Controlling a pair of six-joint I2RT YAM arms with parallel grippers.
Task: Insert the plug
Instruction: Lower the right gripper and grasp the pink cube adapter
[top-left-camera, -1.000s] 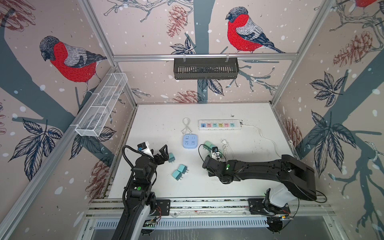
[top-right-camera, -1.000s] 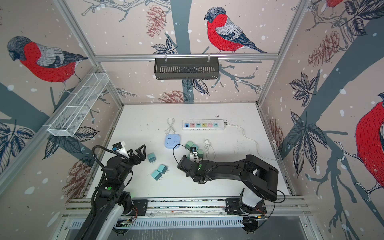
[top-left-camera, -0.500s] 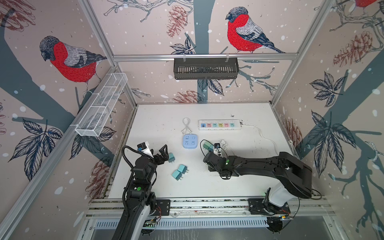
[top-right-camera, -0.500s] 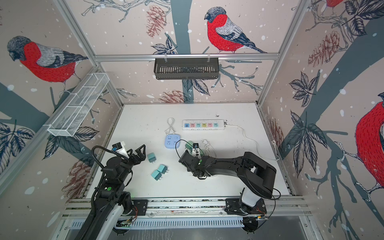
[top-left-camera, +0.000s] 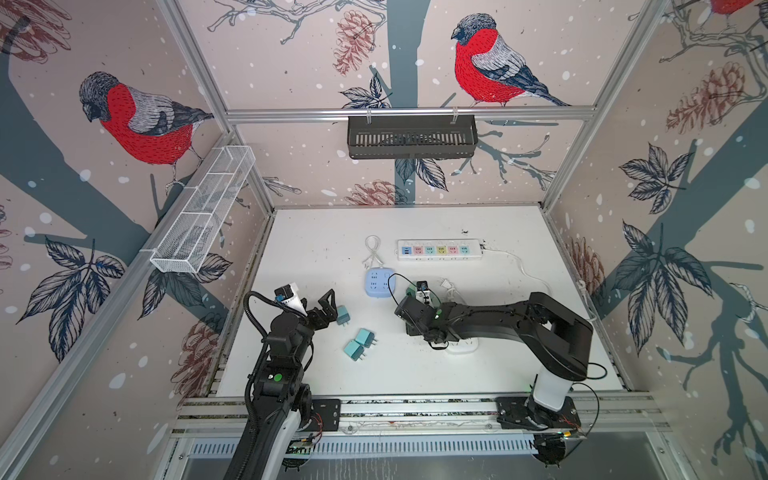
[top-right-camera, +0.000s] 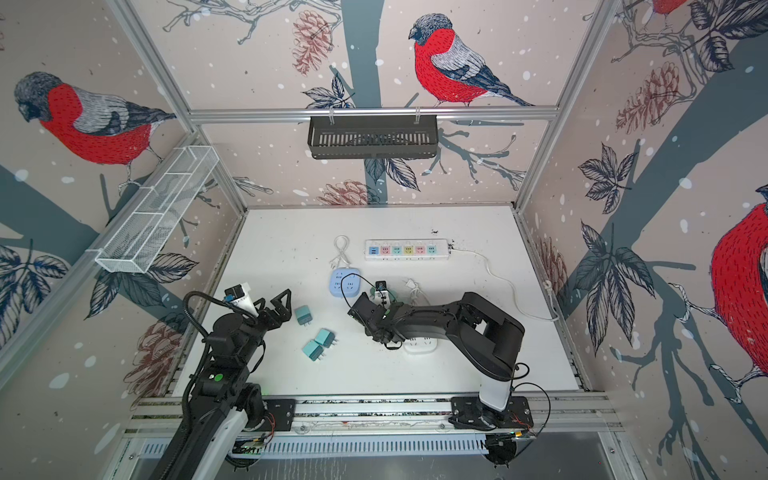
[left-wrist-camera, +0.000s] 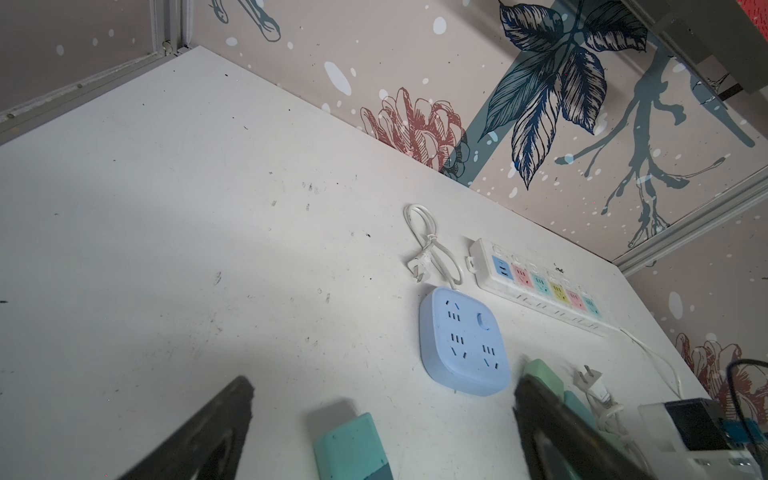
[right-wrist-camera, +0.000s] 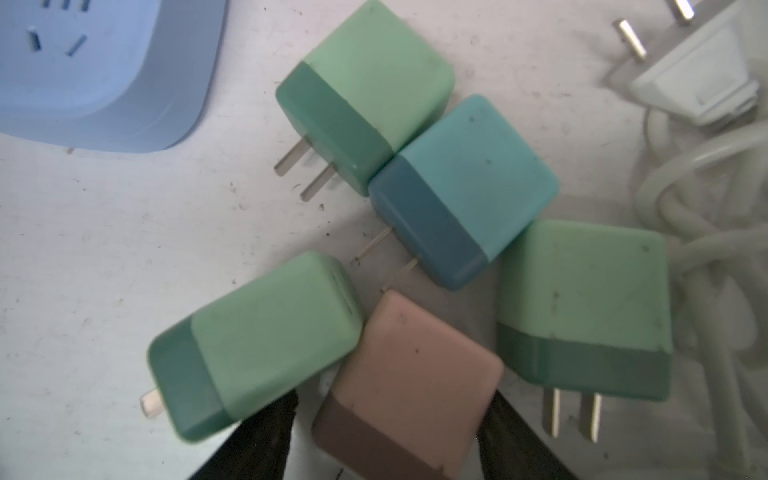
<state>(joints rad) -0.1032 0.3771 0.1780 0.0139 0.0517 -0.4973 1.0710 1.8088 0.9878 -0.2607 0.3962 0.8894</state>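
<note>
A pink plug (right-wrist-camera: 411, 382) with a darker brown band at one end lies flat on the white bench (right-wrist-camera: 124, 249), crowded by three green plugs (right-wrist-camera: 365, 91) and a blue plug (right-wrist-camera: 465, 187), near the pale blue socket block (right-wrist-camera: 95, 70).

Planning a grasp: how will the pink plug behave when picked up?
The pink plug looks rigid and boxy: probably stiff, unlikely to roll. Its flat matte sides should grip well. A green plug seems to touch it and may shift.

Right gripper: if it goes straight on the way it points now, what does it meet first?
The pink plug, already lying between the right gripper and its open jaws in the right wrist view. Past it lies the blue plug; depth is unclear.
</note>
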